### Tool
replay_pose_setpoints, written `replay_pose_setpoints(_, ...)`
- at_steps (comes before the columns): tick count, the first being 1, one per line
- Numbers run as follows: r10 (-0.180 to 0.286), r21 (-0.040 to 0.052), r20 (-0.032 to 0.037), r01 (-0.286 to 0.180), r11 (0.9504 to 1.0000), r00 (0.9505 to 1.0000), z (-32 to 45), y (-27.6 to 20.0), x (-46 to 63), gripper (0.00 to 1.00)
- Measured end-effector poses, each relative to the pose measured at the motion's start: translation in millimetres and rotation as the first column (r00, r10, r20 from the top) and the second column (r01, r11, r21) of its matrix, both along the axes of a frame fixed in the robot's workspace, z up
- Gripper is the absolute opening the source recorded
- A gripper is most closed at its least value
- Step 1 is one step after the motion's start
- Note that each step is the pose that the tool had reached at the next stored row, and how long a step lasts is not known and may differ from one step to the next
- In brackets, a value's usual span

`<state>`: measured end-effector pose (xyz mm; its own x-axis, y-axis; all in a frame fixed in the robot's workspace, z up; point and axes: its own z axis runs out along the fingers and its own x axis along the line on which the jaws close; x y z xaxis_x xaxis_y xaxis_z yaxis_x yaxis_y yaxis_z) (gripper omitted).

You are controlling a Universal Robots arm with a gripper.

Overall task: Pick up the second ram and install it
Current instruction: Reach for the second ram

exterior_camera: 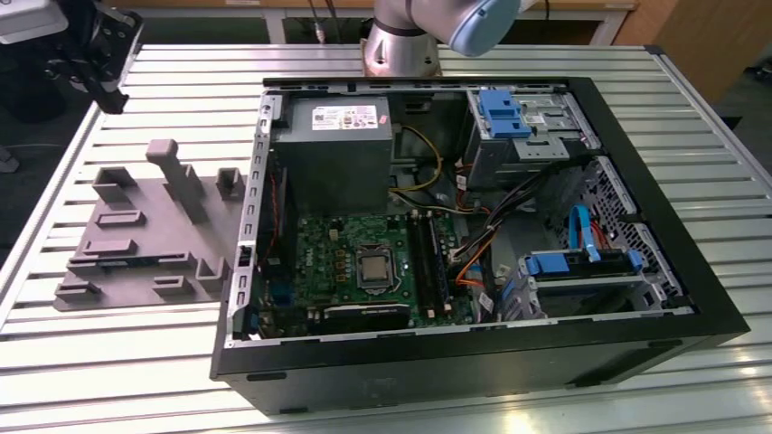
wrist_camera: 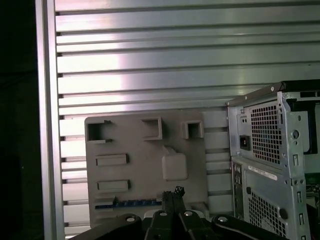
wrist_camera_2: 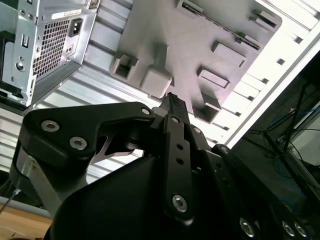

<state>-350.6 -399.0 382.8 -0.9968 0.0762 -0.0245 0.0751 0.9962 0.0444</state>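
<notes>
The hand (wrist_camera: 173, 193), pinched narrow and empty, is being aimed at the grey holder tray (exterior_camera: 143, 212), which in the exterior view is at nine o'clock from the computer case (exterior_camera: 483, 366). The second ram (wrist_camera: 131, 204) is being cradled in the tray's edge slot; opening squarely across it is probably being required.

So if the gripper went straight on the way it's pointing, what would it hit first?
The gripper would probably meet the grey fixture plate, near the end of the second ram lying on it; depth is unclear.
</notes>
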Motion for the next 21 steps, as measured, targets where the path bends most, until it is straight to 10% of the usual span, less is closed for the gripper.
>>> replay_pose_setpoints(21, 0.000, -0.0001, -0.0147, 0.000, 1.0000, 0.9999, -5.9, -22.2, -21.3, 0.11)
